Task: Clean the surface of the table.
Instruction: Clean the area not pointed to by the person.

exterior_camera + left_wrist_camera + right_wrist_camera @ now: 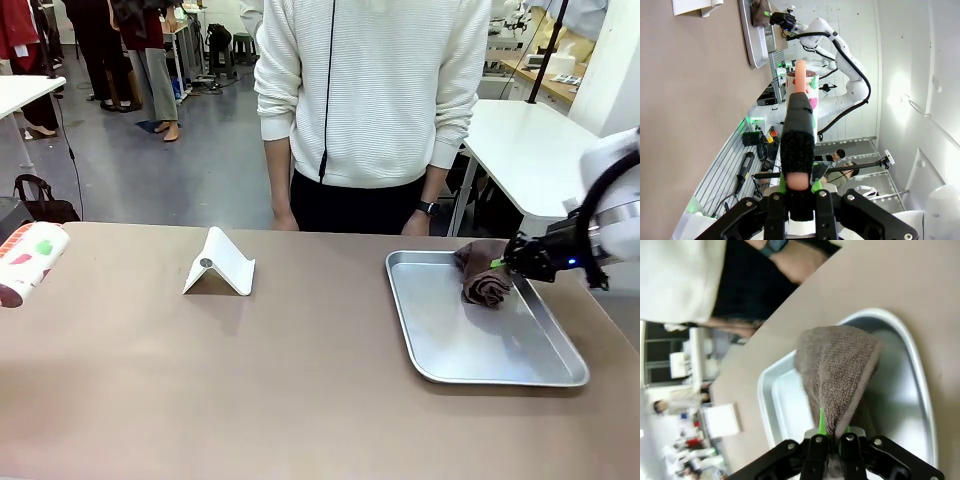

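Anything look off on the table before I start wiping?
One thing: the printed cup at the table's left edge is tipped sideways in the shut left claw. No spill visible. The brown cloth sits bunched in the tray, pinched by the right claw.

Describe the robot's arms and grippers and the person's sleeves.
The right arm is white with rounded joints and a black cable looping beside it. The right gripper is black with green pads and a small blue light. The left gripper is black too. The person wears long white ribbed sleeves and a dark wristwatch.
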### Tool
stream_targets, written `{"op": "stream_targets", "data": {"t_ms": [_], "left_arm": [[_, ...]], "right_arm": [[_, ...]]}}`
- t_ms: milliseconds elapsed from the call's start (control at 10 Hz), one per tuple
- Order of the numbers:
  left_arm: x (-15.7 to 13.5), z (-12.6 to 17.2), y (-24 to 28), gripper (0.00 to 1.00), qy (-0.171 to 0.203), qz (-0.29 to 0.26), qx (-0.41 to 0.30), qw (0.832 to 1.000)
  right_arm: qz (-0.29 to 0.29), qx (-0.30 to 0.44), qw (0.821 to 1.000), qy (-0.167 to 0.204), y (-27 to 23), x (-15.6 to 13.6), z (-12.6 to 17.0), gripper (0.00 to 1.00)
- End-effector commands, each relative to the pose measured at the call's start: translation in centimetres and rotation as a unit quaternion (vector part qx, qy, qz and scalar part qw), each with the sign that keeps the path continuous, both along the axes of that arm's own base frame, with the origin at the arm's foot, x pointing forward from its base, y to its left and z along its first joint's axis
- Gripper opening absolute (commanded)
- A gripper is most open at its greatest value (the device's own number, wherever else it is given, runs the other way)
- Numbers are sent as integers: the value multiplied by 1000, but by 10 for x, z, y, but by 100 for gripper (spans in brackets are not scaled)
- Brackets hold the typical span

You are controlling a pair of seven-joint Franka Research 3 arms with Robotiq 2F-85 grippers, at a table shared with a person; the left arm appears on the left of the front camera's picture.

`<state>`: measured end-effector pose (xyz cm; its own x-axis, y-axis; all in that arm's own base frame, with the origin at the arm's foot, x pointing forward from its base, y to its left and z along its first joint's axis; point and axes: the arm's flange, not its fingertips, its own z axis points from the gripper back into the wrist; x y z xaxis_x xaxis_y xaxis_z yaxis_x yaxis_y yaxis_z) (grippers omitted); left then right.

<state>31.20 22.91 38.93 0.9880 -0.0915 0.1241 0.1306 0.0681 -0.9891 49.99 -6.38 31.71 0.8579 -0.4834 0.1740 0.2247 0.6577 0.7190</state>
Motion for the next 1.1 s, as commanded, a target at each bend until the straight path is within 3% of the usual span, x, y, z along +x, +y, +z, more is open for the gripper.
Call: {"op": "stream_targets", "data": {"t_ms": [0,300,600,1000], "left_arm": [[-1,8,3,19,0,8,-9,1000],[-1,8,3,19,0,8,-9,1000],[-1,8,3,19,0,8,-9,1000],[-1,8,3,19,0,8,-9,1000]], "right_arm": [[19,122,992,28,-32,-10,50,7],[74,315,943,82,-76,-28,88,7],[108,427,888,134,-108,-61,128,7],[209,378,895,109,-96,-126,153,7]]}}
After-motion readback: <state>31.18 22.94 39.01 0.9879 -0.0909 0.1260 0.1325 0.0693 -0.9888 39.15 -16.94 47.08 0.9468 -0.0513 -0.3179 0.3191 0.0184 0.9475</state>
